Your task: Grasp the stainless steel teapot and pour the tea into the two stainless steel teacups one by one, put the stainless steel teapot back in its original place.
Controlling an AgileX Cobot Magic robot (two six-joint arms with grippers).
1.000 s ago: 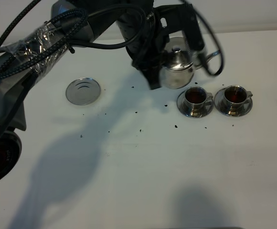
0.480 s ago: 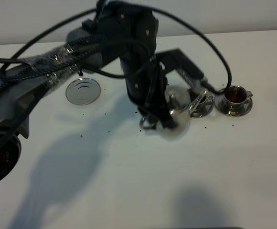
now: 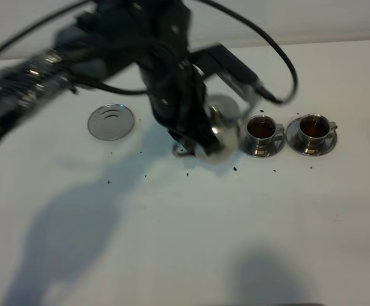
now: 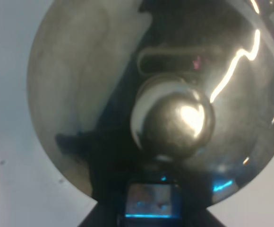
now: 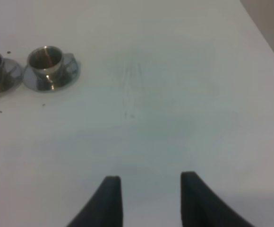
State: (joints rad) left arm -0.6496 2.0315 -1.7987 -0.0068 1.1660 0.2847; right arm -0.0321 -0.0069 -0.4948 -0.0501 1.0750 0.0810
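The stainless steel teapot (image 3: pixel 220 124) hangs blurred just left of the two stainless steel teacups, its handle held by my left gripper (image 3: pixel 194 137), which is shut on it. In the left wrist view the teapot's domed lid and knob (image 4: pixel 175 123) fill the picture and hide the fingers. The left teacup (image 3: pixel 261 129) and the right teacup (image 3: pixel 312 127) stand on their saucers with dark tea in them. The empty round saucer (image 3: pixel 111 121), the original place, lies far to the left. My right gripper (image 5: pixel 151 198) is open over bare table, with the teacups (image 5: pixel 46 59) well away from it.
Dark specks (image 3: pixel 186 173) are scattered over the white table (image 3: pixel 191 242) between the saucer and the cups. The left arm (image 3: pixel 76 57) and its cables stretch over the table's back left. The table's right edge (image 5: pixel 264 33) shows in the right wrist view.
The left arm has carried the teapot from behind the cups toward the front and then left. The left cup, hidden half a second ago, shows again. The right gripper's earlier state is not shown.
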